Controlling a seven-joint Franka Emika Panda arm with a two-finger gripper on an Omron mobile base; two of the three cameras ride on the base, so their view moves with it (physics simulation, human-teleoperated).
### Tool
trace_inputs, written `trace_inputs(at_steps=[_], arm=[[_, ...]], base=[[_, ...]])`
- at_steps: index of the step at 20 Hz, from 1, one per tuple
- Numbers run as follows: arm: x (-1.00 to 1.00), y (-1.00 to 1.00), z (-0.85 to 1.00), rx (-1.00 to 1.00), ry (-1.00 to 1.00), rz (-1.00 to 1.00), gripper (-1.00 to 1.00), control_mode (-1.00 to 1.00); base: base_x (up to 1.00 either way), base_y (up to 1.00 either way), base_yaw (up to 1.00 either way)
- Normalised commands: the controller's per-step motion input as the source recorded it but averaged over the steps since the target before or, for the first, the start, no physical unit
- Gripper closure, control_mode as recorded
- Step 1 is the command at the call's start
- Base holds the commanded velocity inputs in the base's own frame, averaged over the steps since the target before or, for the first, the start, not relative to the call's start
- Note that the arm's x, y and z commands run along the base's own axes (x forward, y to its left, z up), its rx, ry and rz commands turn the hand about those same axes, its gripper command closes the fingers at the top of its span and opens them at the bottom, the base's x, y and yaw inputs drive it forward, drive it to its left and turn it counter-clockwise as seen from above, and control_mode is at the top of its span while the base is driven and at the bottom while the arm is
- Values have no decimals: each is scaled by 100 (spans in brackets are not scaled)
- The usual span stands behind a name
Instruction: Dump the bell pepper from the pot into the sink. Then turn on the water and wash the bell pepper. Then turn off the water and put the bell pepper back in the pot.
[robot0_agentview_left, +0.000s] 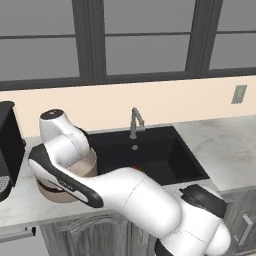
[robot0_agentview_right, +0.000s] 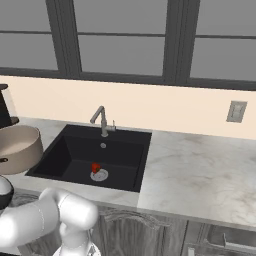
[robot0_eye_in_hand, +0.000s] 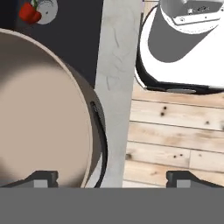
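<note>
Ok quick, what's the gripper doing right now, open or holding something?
Gripper: open, holding nothing, its fingertips either side of the pot rim.

I'm looking at a home kitchen: a light marble counter (robot0_agentview_right: 200, 170) carries a matte black sink (robot0_agentview_right: 75, 155) with a slim grey faucet (robot0_agentview_right: 101, 120) behind it, under a row of dark-framed glass-fronted wall cabinets. A wall outlet (robot0_agentview_right: 236, 111) sits on the cream backsplash, grey cabinet fronts (robot0_agentview_right: 150, 232) run below the counter, and I see pale wood plank flooring (robot0_eye_in_hand: 175, 135)
</note>
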Motion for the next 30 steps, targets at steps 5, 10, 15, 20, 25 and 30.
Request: trace_inputs(at_steps=[5, 10, 15, 20, 25, 30], arm=[[-65, -59, 97, 2, -5, -13, -100, -100], [-31, -100, 32, 5, 1, -35, -100, -100], [0, -100, 1, 13, 0, -40, -100, -100], [0, -100, 0, 20, 0, -43, -100, -100], [5, -100, 0, 19, 0, -43, -100, -100], [33, -100, 0, 16, 0, -46, -100, -100]], base=[[0, 0, 0], [0, 0, 0], [0, 0, 0], [0, 0, 0], [0, 0, 0], [0, 0, 0]])
